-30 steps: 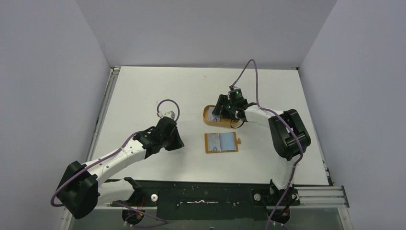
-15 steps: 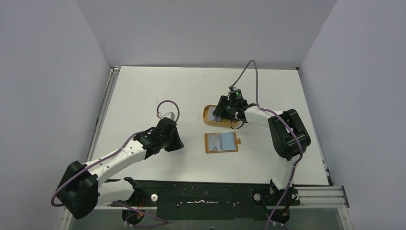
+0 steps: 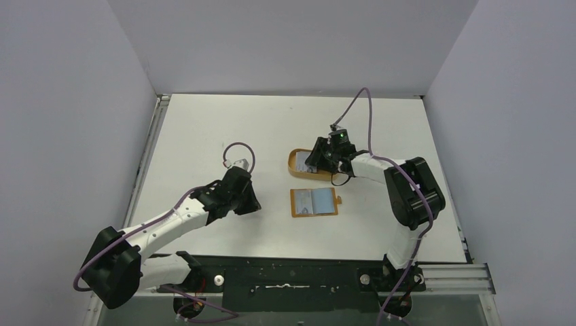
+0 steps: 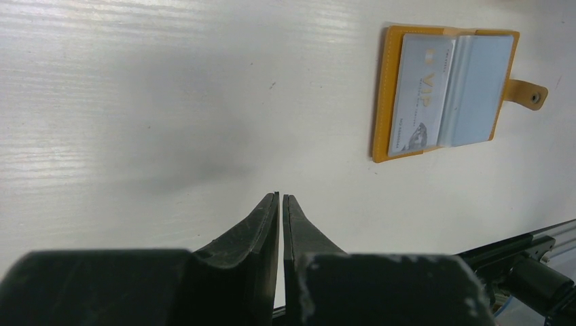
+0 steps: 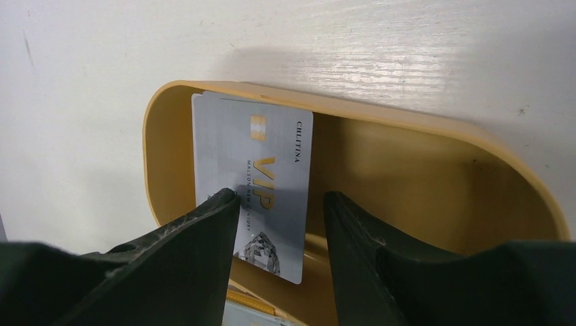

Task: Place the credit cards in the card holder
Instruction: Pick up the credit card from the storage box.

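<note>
Credit cards sit in two places. At least two silvery VIP cards lie overlapped in the orange oval tray [image 5: 421, 129], and in the right wrist view their far corners lie below the rim at the tray's 9 o'clock end. The right gripper [image 5: 278, 197] straddles these cards with its jaws partly apart. The finger [image 5: 197, 238] at 9 o'clock overlaps the top card's long edge, while a thin shadowed strip of tray shows between the cards and the other finger [image 5: 367, 238]. The cards are not pinched.

Another silvery card [image 4: 420, 95] lies on one half of the card holder [image 4: 379, 95]. The holder is spread open and flat on the white table [image 3: 204, 129], just at 6 o'clock of the tray seen from above, with its closure tab pointing to 3 o'clock. Well apart at the holder's 9 o'clock, the left gripper [image 4: 280, 198] hovers over the table with its jaws pressed together, holding nothing.
</note>
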